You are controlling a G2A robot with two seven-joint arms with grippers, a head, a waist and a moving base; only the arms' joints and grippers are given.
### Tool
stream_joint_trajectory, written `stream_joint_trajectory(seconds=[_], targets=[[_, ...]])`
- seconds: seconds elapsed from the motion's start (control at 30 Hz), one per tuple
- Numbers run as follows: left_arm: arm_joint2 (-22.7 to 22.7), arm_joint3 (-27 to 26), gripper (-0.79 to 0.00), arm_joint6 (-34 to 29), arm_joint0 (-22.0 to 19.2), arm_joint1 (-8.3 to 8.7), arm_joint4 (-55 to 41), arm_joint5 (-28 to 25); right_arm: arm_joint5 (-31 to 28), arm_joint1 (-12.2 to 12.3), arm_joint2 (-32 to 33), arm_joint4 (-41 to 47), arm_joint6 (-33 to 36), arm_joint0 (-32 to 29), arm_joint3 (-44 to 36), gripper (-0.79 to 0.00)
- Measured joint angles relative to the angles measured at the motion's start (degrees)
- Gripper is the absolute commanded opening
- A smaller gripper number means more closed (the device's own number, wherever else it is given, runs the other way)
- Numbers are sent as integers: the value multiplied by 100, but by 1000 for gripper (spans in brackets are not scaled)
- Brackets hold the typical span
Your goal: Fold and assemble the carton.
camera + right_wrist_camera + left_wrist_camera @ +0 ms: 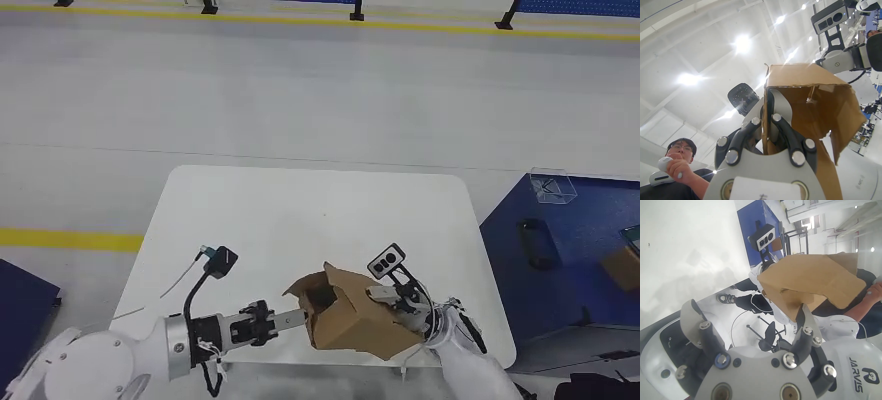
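Pinching one wall, nudging a flap: carton half formed

The carton [350, 322] is in the lower middle of the top view, over the near edge of the white table [300, 210]. It looks lifted clear of the surface, not resting on it. Its body is opened into a tube, with ragged flaps loose at the open end. The right gripper [766, 113] is clamped on one side wall, one finger inside the box and the other outside, with the cardboard pressed between them. The left gripper [747, 313] lies just left of the carton in the top view, its fingers spread wide. One fingertip [804, 311] touches a corner of the carton; the other stands well apart and holds nothing.

The step in hand appears to be folding an end flap inward while the right arm braces the box. To do it well, the left arm should probably push with the flat of a finger close to the crease, not at the flap's free edge. That way the board bends on its score line instead of buckling. The right grip needs to be firm, because if the wall slips the tube could skew or collapse flat. A slow, square push suits thin, torn cardboard.
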Motion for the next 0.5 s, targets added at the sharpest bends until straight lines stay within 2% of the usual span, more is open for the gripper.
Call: stream_joint_trajectory(seconds=[0.3, 0.5], targets=[[462, 209, 0, -2, -444, -39, 184, 364, -425, 26, 116, -721, 22, 11, -60, -785], [150, 222, 0, 86, -445, -35, -171, 403, -701, 35, 206, -974, -23, -2, -107, -785]])
